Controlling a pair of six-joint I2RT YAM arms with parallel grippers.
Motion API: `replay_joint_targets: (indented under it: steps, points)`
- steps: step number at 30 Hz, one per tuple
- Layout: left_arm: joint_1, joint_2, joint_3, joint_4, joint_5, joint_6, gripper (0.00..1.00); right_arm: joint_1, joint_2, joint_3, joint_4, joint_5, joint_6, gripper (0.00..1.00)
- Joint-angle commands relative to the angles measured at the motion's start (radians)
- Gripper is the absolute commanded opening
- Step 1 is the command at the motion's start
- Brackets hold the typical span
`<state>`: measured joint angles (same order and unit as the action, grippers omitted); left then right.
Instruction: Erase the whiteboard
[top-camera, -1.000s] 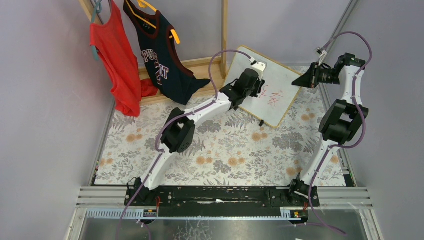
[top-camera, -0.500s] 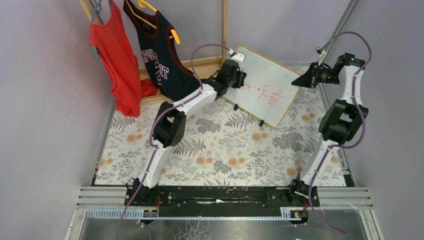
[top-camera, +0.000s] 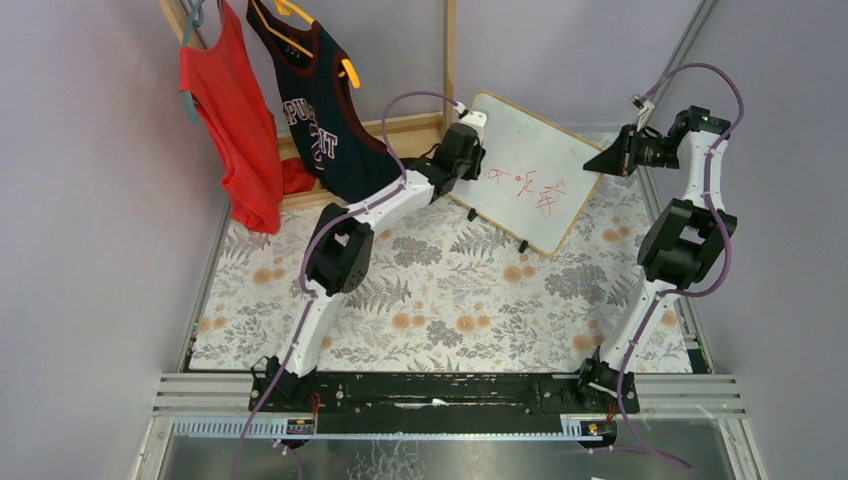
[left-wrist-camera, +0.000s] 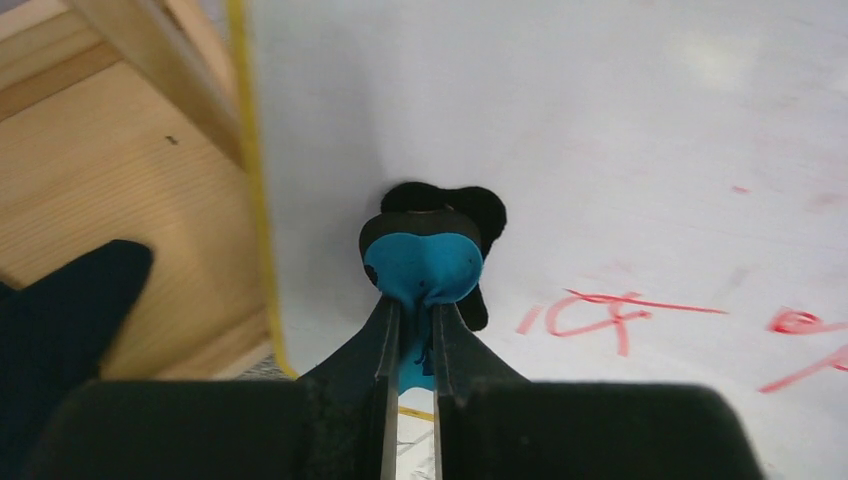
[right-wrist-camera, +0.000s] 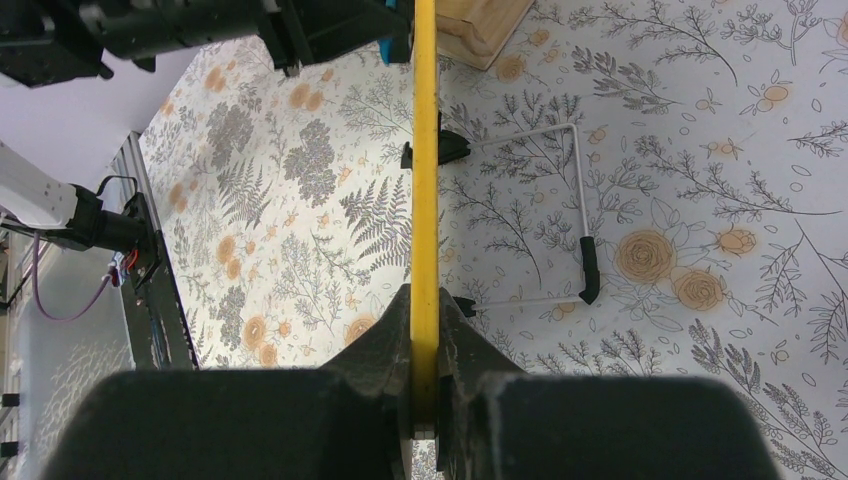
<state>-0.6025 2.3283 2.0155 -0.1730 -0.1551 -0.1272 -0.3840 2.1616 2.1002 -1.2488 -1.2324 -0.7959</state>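
Whiteboard red scrawl unreadable; left pincer grips eraser

Overhead and close wrist views share the whiteboard.

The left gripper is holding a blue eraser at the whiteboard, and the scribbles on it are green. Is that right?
Not quite. The scribbles are red, not green, as the left wrist view shows. The rest holds: the left gripper is holding a blue eraser at the whiteboard.
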Motion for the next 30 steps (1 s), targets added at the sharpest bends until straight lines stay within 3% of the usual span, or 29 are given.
replay_joint_targets:
  steps: [1,14,24,30]
  points:
    - [-0.089,-0.003,0.0,0.036,0.026,-0.028,0.0,0.042,-0.002,0.001,-0.041,0.079,-0.079,0.0]
    - [-0.178,0.011,0.027,0.04,0.026,-0.057,0.0,0.043,0.0,-0.001,-0.043,0.079,-0.081,0.0]
    - [-0.008,-0.06,-0.106,0.053,0.034,-0.054,0.0,0.043,0.001,-0.002,-0.044,0.079,-0.086,0.0]
    - [0.035,-0.074,-0.127,0.051,0.02,-0.029,0.0,0.043,0.005,0.002,-0.045,0.079,-0.086,0.0]
